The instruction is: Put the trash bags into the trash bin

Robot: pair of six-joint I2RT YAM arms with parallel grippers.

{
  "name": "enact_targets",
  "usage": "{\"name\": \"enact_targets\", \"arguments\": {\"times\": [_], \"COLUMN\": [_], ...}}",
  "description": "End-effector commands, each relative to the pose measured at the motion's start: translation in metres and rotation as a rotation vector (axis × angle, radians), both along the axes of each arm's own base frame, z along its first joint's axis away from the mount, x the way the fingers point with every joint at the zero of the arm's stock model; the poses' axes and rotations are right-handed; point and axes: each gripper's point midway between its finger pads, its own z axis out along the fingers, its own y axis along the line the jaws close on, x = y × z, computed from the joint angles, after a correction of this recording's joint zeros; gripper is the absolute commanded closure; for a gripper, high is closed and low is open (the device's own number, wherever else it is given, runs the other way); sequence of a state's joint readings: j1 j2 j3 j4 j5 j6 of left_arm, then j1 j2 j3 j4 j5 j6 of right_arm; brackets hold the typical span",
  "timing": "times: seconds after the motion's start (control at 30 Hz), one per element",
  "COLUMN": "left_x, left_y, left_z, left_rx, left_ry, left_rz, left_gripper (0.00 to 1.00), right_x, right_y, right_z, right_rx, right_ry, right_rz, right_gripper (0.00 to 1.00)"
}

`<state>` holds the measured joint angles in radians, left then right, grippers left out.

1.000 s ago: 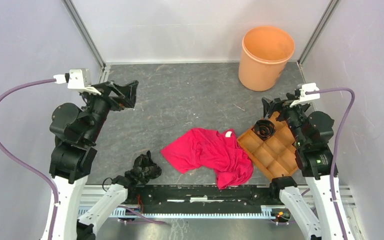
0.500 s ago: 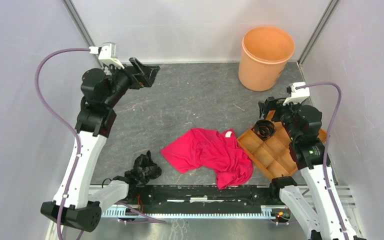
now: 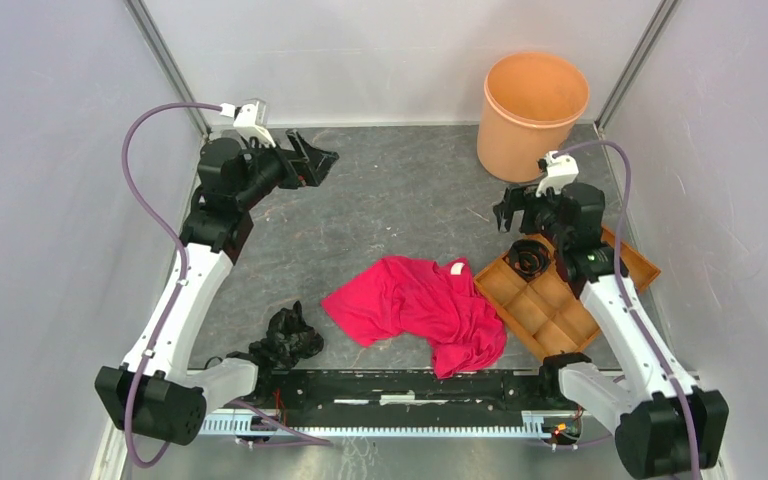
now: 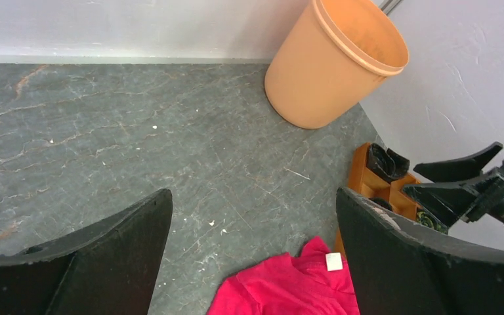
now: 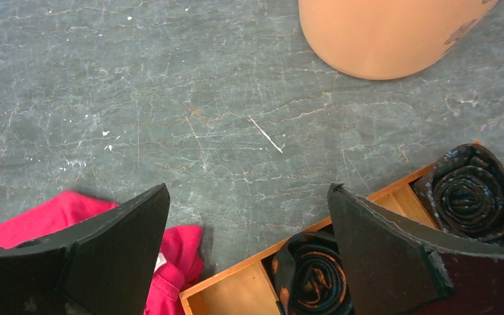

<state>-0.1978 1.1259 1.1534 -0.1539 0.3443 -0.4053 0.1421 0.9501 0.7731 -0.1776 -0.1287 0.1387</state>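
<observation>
Both claws gape wide with nothing in them: the left claw (image 3: 318, 158) hangs high over the far left of the tabletop (image 3: 390, 200), and the right claw (image 3: 510, 212) hovers just short of the bin (image 3: 535, 110), which stands a little ahead of it and to its right. The bag (image 3: 288, 338) lies crumpled well behind the left claw, back by that arm's base, with the red cloth (image 3: 415, 300) just to its right. The step in hand looks like the reach for the bag. The left arm seems better placed: it should fold back, come straight down over the heap, bite a thick bunch of film rather than a single slippery layer, and stay clear of the cloth. The right claw sits above the tray (image 3: 560, 310) and should leave the rolls (image 3: 528, 257) alone. Since a second ago both arms have unfolded and swung inward, while the bag, cloth, tray and bin lie as they did.
</observation>
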Motion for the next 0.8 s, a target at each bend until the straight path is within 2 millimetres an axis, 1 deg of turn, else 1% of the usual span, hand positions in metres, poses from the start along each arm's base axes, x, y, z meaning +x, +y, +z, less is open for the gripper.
{"name": "enact_targets", "arguments": {"times": [0.0,0.07,0.1,0.13,0.17,0.2,0.23,0.3,0.37,0.4,0.5,0.57,0.6,0.63,0.7,0.73,0.77], "left_x": [0.000,0.000,0.000,-0.001,-0.001,-0.001,-0.001,0.000,0.001,0.003,0.002,0.001,0.000,-0.002,-0.004,-0.006,-0.007], "left_y": [-0.004,-0.006,-0.007,-0.009,-0.010,-0.010,-0.009,-0.005,0.002,0.008,0.028,0.045,0.054,0.063,0.081,0.088,0.093], "left_z": [0.014,0.012,0.011,0.011,0.011,0.011,0.009,0.009,0.009,0.010,0.015,0.019,0.021,0.025,0.028,0.029,0.029], "left_rx": [-0.031,-0.037,-0.042,-0.045,-0.048,-0.049,-0.051,-0.049,-0.040,-0.032,-0.013,-0.005,0.000,0.002,0.015,0.024,0.030], "left_ry": [-0.056,-0.047,-0.042,-0.040,-0.038,-0.037,-0.031,-0.024,-0.021,-0.022,-0.040,-0.053,-0.061,-0.071,-0.082,-0.086,-0.089], "left_rz": [-0.027,-0.040,-0.045,-0.053,-0.059,-0.060,-0.055,-0.029,0.017,0.055,0.163,0.250,0.296,0.341,0.431,0.464,0.492], "left_gripper": [0.00,0.00,0.00,0.00,0.00,0.00,0.00,0.00,0.00,0.00,0.00,0.00,0.00,0.00,0.00,0.00,0.00], "right_x": [0.033,0.046,0.052,0.059,0.063,0.067,0.069,0.066,0.057,0.050,0.010,-0.034,-0.055,-0.082,-0.126,-0.143,-0.155], "right_y": [-0.002,-0.010,-0.015,-0.016,-0.013,-0.003,0.009,0.051,0.097,0.123,0.200,0.258,0.282,0.309,0.351,0.367,0.379], "right_z": [0.044,0.049,0.054,0.058,0.061,0.060,0.061,0.064,0.054,0.045,0.022,0.009,0.003,-0.002,-0.002,-0.004,-0.003], "right_rx": [0.055,0.056,0.054,0.054,0.058,0.073,0.094,0.142,0.146,0.139,0.171,0.229,0.254,0.293,0.359,0.380,0.401], "right_ry": [-0.117,-0.117,-0.122,-0.121,-0.120,-0.115,-0.119,-0.145,-0.107,-0.079,-0.037,-0.009,0.005,0.022,0.031,0.044,0.048], "right_rz": [-0.068,-0.134,-0.167,-0.176,-0.165,-0.121,-0.056,0.151,0.326,0.399,0.626,0.800,0.868,0.942,1.072,1.106,1.121], "right_gripper": [0.02,0.02,0.02,0.02,0.02,0.02,0.02,0.02,0.02,0.02,0.02,0.02,0.02,0.02,0.02,0.02,0.02]}}
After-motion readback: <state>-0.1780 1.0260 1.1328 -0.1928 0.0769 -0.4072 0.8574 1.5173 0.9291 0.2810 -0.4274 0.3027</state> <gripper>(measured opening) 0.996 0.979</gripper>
